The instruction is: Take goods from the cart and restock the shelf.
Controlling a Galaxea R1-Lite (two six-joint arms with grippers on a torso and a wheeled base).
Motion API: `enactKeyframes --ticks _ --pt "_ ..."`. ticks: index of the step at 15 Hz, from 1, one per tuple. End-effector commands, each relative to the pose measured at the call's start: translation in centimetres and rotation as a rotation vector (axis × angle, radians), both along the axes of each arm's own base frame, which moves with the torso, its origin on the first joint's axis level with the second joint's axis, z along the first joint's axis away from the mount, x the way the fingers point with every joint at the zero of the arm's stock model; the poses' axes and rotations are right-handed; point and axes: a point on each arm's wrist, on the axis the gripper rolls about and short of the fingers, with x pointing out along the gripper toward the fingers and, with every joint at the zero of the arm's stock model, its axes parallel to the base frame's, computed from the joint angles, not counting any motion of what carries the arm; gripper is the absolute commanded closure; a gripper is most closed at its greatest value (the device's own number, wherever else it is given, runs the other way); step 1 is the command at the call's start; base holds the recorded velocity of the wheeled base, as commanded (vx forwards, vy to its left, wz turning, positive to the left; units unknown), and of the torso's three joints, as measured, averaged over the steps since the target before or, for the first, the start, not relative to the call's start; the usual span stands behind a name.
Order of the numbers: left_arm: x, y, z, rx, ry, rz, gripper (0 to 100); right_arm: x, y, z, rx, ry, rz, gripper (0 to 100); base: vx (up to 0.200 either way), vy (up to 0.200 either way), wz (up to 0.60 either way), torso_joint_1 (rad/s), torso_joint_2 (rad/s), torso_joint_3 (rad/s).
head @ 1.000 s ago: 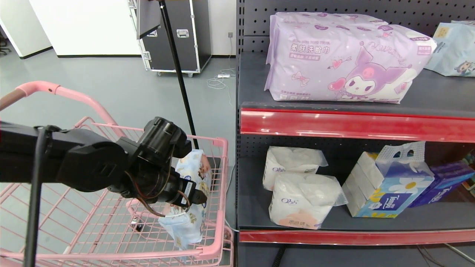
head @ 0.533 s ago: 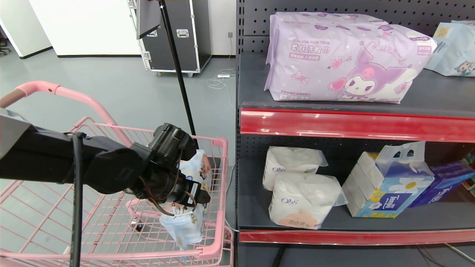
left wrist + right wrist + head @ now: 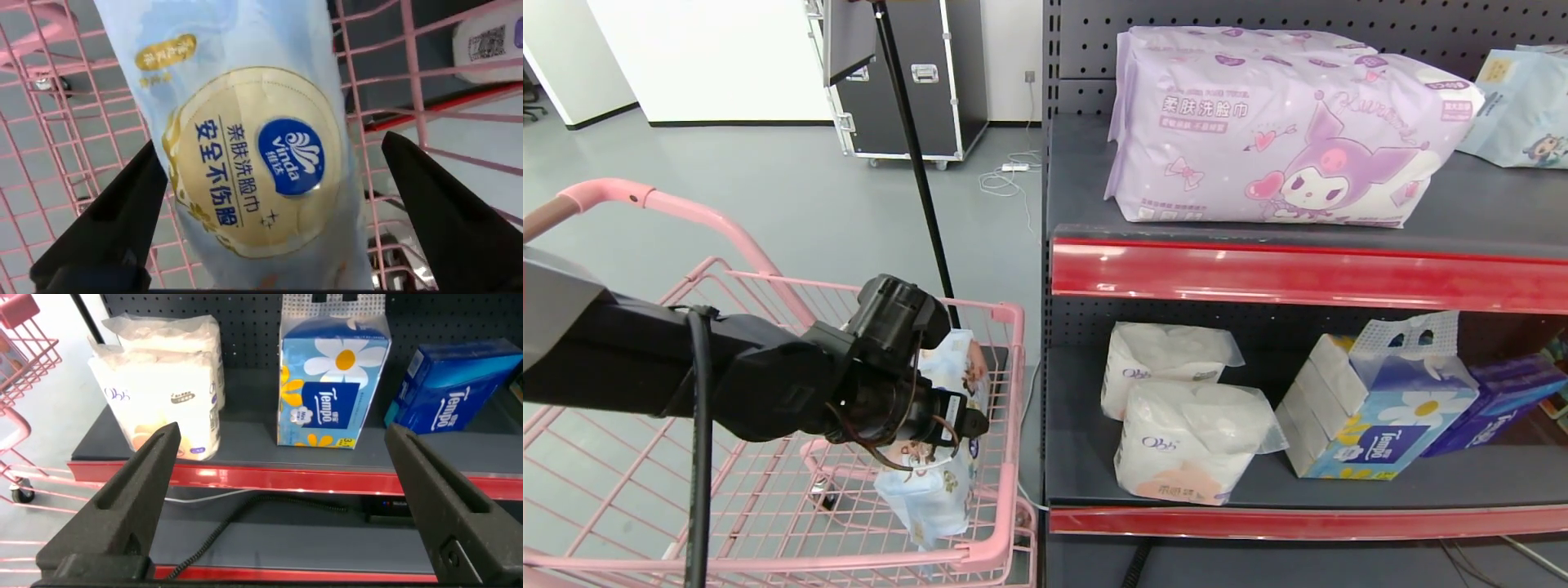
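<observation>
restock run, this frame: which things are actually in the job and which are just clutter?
In the job:
pink cart
light blue pack in it
left gripper, open around that pack
shelf

Just about:
black case
black pole
floor cable
purple pack and white rolls, already shelved

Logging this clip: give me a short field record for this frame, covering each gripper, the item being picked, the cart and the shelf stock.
left gripper: open, fingers either side of the light-blue pack, inside the cart
right gripper: open, empty, facing the lower shelf
light-blue pack: lying along the cart's side beside the shelf
upper shelf: large purple pack
lower shelf: two white roll packs, daisy tissue pack, dark-blue box
</observation>
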Motion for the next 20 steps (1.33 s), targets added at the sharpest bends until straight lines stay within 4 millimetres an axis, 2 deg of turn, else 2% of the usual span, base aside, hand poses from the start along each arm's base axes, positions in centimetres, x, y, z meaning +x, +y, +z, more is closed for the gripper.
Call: enactKeyframes --ticks 1,3,10,11,16,20 --pt "-0.9 0.6 -1.6 0.023 0.008 0.011 0 0.0 0.0 0.0 0.000 0.000 0.001 0 0.000 0.000 0.00 0.000 0.00 0.000" --pt "-1.5 0.9 -2.4 0.033 0.011 0.016 0 0.0 0.0 0.0 0.000 0.000 0.001 0 0.000 0.000 0.00 0.000 0.00 0.000" --pt "-1.6 1.1 -2.6 0.042 -0.017 0.036 0 0.0 0.0 0.0 -0.001 0.000 0.001 0 0.000 0.000 0.00 0.000 0.00 0.000" --pt "-1.5 1.1 -2.7 0.041 -0.027 0.039 100 0.0 0.0 0.0 -0.001 0.000 0.001 0 0.000 0.000 0.00 0.000 0.00 0.000" --pt "-2.3 1.3 -3.3 0.031 -0.038 0.033 100 0.0 0.0 0.0 0.000 0.000 0.002 0 0.000 0.000 0.00 0.000 0.00 0.000" --pt "-1.9 2.5 1.0 -0.042 -0.178 0.061 100 0.0 0.0 0.0 0.000 0.000 0.001 0 0.000 0.000 0.00 0.000 0.00 0.000"
